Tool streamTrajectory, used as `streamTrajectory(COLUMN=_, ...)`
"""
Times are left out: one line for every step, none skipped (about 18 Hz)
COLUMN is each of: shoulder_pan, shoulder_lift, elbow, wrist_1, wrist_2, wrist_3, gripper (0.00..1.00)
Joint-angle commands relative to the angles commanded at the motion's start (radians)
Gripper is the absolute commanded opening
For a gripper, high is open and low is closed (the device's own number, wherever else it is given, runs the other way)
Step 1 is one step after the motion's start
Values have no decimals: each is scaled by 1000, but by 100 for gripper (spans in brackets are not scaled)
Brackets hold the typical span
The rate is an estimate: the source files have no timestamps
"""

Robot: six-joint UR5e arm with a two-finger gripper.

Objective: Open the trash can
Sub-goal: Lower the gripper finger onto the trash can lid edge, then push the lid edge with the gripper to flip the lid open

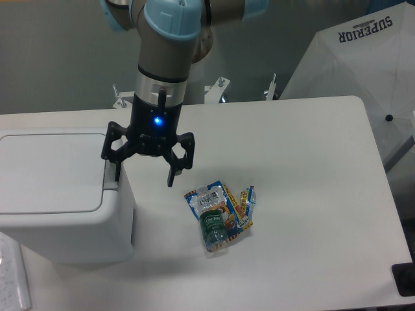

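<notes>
A white table (305, 194) with rounded corners is seen from above and in front, set against a plain grey wall. At the upper right, beyond the table edge, a white fabric canopy (363, 58) printed with the word "SUPERIOR" is visible. Metal clamps (220, 87) are seen along the far edge of the table.

In this single fixed view, the trash can (58, 194) is placed at the left side of the table, partly cut off by the left edge of the picture. It is a large, boxy, pale grey-white bin with rounded corners. Its flat rectangular lid is lying closed, and a small grey tab (111, 173) is seen at the lid's right edge.

The robot arm, with light blue joint covers, is lowered from the top of the picture. A blue light is lit on the wrist. The gripper (144, 173) is held pointing downward with its two black fingers spread wide apart, and nothing is held between them. The left-hand finger (117, 170) is positioned right at the grey tab on the bin's right edge; whether contact is made cannot be told. The other finger is hanging above bare table, to the right of the bin.

A crumpled plastic bottle (217, 220) with a green label and some colourful wrappers are lying on the table, near the gripper and apart from the bin.
</notes>
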Motion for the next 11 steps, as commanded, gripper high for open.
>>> streamTrajectory(shoulder_pan=0, shoulder_lift=0, elbow=0, wrist_1=0, wrist_2=0, wrist_3=0, gripper=100)
streamTrajectory(shoulder_pan=0, shoulder_lift=0, elbow=0, wrist_1=0, wrist_2=0, wrist_3=0, gripper=100)
streamTrajectory(shoulder_pan=0, shoulder_lift=0, elbow=0, wrist_1=0, wrist_2=0, wrist_3=0, gripper=100)
streamTrajectory(shoulder_pan=0, shoulder_lift=0, elbow=0, wrist_1=0, wrist_2=0, wrist_3=0, gripper=100)
streamTrajectory(shoulder_pan=0, shoulder_lift=0, elbow=0, wrist_1=0, wrist_2=0, wrist_3=0, gripper=100)
streamTrajectory(shoulder_pan=0, shoulder_lift=0, elbow=0, wrist_1=0, wrist_2=0, wrist_3=0, gripper=100)
streamTrajectory(shoulder_pan=0, shoulder_lift=0, elbow=3, wrist_1=0, wrist_2=0, wrist_3=-2, gripper=100)
streamTrajectory(shoulder_pan=0, shoulder_lift=0, elbow=3, wrist_1=0, wrist_2=0, wrist_3=-2, gripper=100)
streamTrajectory(shoulder_pan=0, shoulder_lift=0, elbow=9, wrist_1=0, wrist_2=0, wrist_3=-2, gripper=100)
streamTrajectory(shoulder_pan=2, shoulder_lift=2, elbow=21, wrist_1=-2, wrist_2=-2, wrist_3=-3, gripper=100)
streamTrajectory(shoulder_pan=2, shoulder_lift=3, elbow=37, wrist_1=0, wrist_2=0, wrist_3=3, gripper=100)
